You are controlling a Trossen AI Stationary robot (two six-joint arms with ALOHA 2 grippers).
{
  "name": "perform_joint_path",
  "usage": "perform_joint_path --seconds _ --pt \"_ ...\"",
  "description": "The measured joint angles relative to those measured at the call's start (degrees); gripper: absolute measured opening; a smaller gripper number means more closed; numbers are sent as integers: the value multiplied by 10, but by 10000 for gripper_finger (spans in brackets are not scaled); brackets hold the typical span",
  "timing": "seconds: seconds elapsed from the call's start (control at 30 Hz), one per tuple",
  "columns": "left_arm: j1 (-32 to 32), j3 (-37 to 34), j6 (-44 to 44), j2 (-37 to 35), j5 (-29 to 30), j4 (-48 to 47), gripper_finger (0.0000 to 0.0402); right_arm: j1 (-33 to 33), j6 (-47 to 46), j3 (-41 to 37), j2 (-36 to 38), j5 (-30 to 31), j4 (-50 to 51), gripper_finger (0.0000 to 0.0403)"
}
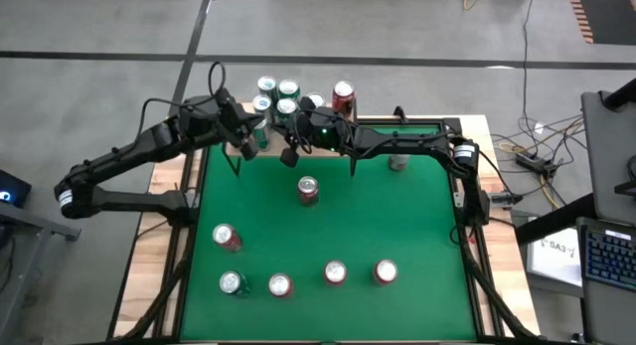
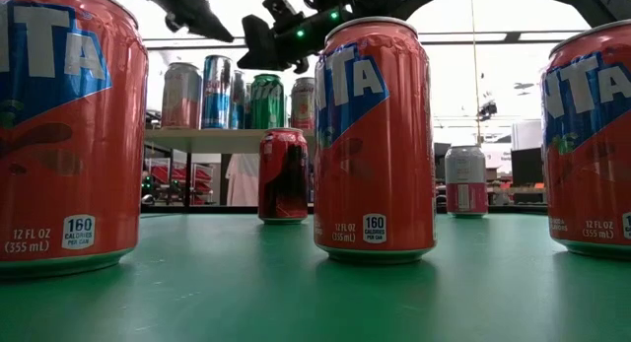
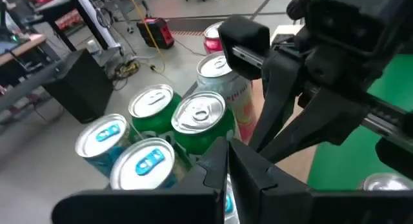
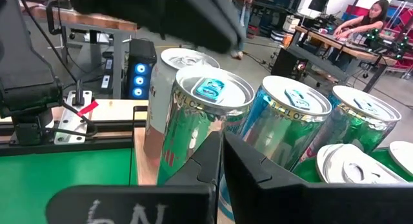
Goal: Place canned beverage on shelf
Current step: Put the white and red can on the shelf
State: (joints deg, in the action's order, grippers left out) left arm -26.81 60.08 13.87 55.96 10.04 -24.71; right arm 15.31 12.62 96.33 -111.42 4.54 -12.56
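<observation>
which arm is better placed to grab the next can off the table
Right, probably. Both jaws are shut up by the shelf, but the right gripper hangs nearest the red can mid-table; the left gripper sits farther off.

Shelf (image 1: pixel 260 126): at the counter's (image 1: pixel 417 226) far edge, cans (image 1: pixel 288 89) clustered on it.
Both claws: over the shelf.
Counter: seven cans, four in the near row (image 1: pixel 335 273).
</observation>
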Motion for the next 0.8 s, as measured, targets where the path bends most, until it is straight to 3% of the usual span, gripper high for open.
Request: perform_joint_path --seconds 0.23,0.8 --pt "-4 21 53 4 72 -55 0 0 5 0 12 0 22 9" --pt "-6 17 107 38 62 -68 0 4 30 0 20 0 -19 9"
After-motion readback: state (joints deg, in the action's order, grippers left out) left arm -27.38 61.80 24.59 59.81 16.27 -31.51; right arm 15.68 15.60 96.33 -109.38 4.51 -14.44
